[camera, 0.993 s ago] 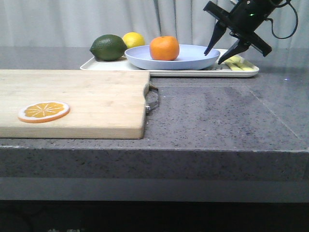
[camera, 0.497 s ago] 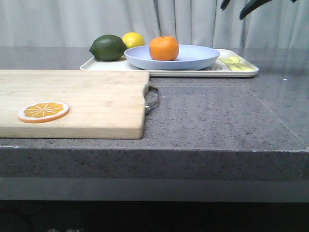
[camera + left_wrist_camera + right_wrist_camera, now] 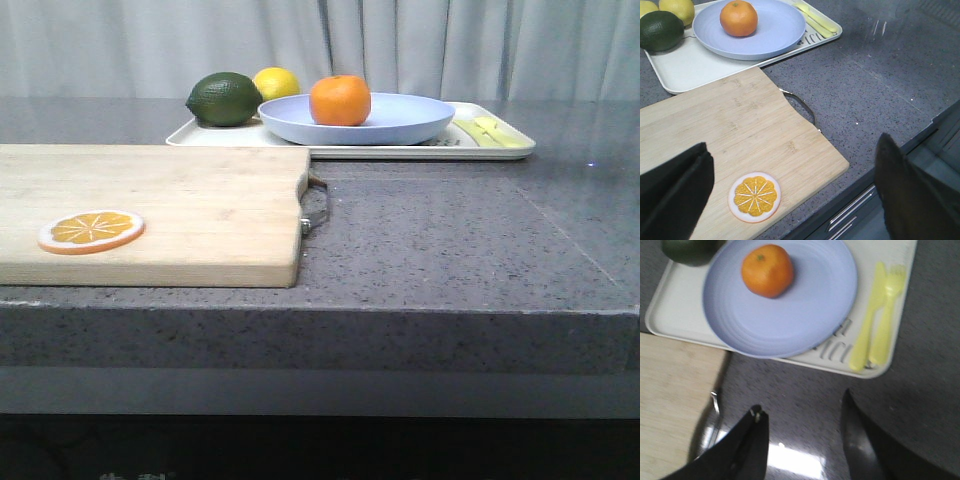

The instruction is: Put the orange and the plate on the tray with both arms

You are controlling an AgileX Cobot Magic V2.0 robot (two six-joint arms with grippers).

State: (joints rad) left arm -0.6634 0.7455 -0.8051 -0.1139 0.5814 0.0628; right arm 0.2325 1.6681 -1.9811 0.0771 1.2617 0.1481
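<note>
The orange point(image 3: 340, 99) sits on the lavender-blue plate point(image 3: 400, 118), and the plate rests on the cream tray point(image 3: 350, 151) at the back of the counter. All three also show in the left wrist view: orange point(image 3: 739, 18), plate point(image 3: 775, 35), tray point(image 3: 685, 70). They show in the right wrist view too: orange point(image 3: 767, 270), plate point(image 3: 810, 305), tray point(image 3: 680, 315). Neither gripper shows in the front view. My left gripper point(image 3: 792, 175) is open and empty, high above the cutting board. My right gripper point(image 3: 802, 410) is open and empty, above the counter beside the tray.
A wooden cutting board point(image 3: 180, 205) with a metal handle point(image 3: 316, 205) lies at front left, with a flat orange slice point(image 3: 91, 231) on it. A green avocado point(image 3: 224, 98) and a lemon point(image 3: 276, 82) sit on the tray's left end. Yellow cutlery point(image 3: 487, 130) lies at its right end.
My right gripper has risen from beside the plate's right rim and left the front view upward. The orange, plate and tray have not moved.
</note>
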